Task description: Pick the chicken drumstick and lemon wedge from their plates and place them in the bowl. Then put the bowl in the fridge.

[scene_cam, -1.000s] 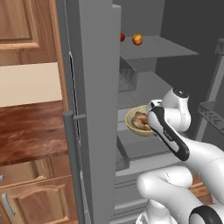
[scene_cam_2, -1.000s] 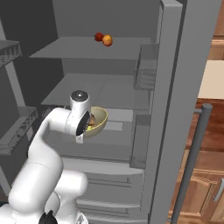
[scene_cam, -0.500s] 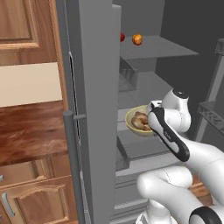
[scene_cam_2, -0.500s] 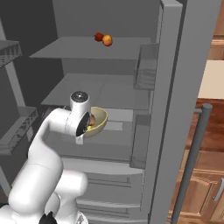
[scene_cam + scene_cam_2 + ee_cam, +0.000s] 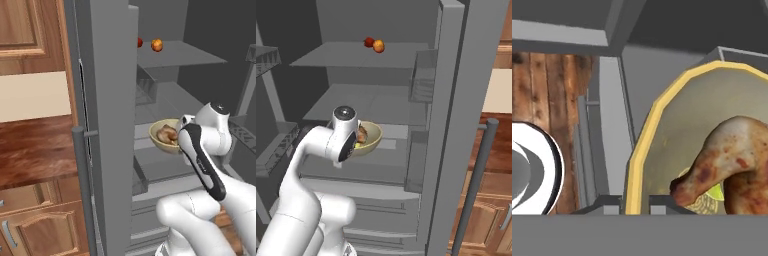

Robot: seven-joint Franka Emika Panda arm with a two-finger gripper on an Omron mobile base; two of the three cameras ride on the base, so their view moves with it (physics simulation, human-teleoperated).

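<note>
My gripper (image 5: 634,202) is shut on the thick rim of the olive-tan bowl (image 5: 643,140), one fingertip on each side of it. I hold the bowl (image 5: 161,145) (image 5: 373,141) level just above the fridge's middle shelf (image 5: 376,107), inside the open grey fridge (image 5: 110,100). The golden-brown chicken drumstick (image 5: 732,160) (image 5: 166,133) (image 5: 362,133) lies in the bowl. Under the drumstick lies the yellow-green lemon wedge (image 5: 717,193). The two white plates are out of view.
A round orange fruit (image 5: 157,45) (image 5: 378,46) and a red fruit (image 5: 140,42) (image 5: 369,42) sit on the upper shelf. The open fridge door (image 5: 456,105) with its bar handle (image 5: 478,185) stands close to the arm. Wooden cabinets (image 5: 30,30) flank the fridge.
My arm and the bowl have shifted a little, but the base has not moved. The bowl stays in my gripper at about the same place over the middle shelf.
</note>
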